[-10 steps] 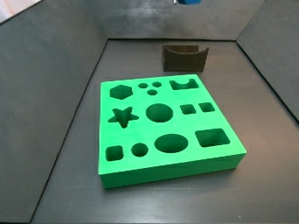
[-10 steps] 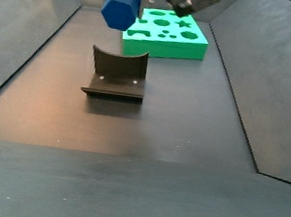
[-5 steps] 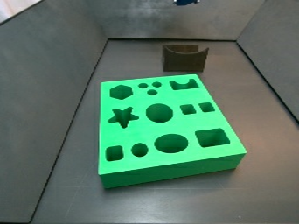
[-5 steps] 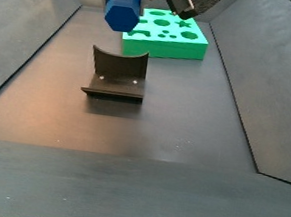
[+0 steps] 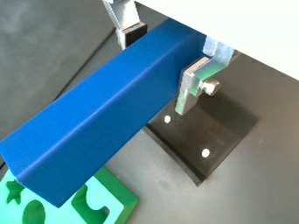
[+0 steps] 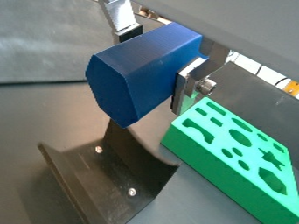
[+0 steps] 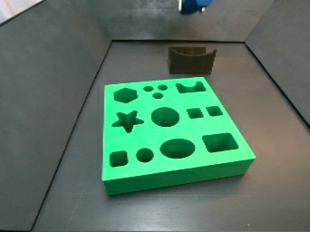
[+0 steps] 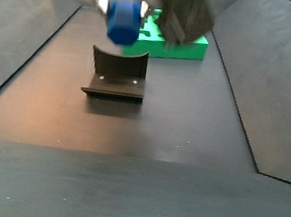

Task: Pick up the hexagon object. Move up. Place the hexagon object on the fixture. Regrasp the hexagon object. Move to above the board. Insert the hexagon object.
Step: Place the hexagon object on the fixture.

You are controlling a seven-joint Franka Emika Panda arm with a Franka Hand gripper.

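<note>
The hexagon object [image 5: 105, 114] is a long blue bar, and my gripper [image 5: 163, 54] is shut on it, a silver finger [image 5: 197, 77] pressed to each side. In a wrist view its hexagonal end face [image 6: 128, 79] hangs above the fixture [image 6: 105, 171]. In a side view the bar [image 8: 120, 21] sits just over the fixture's notch [image 8: 115, 73], with the arm blurred behind it. Only the bar's lower tip [image 7: 194, 5] enters at the upper edge of a side view, above the fixture [image 7: 190, 59]. The green board [image 7: 169, 136] lies flat with its shaped holes empty.
Dark sloping walls [image 7: 72, 82] enclose the floor on both sides. The board [image 8: 177, 46] lies just behind the fixture in a side view, partly hidden by the arm. The fixture's base plate [image 5: 211, 144] with its screws lies under the bar.
My gripper has come down with the blue bar toward the fixture. It now hangs just above the notch, and more of the bar shows at the top of a side view.
</note>
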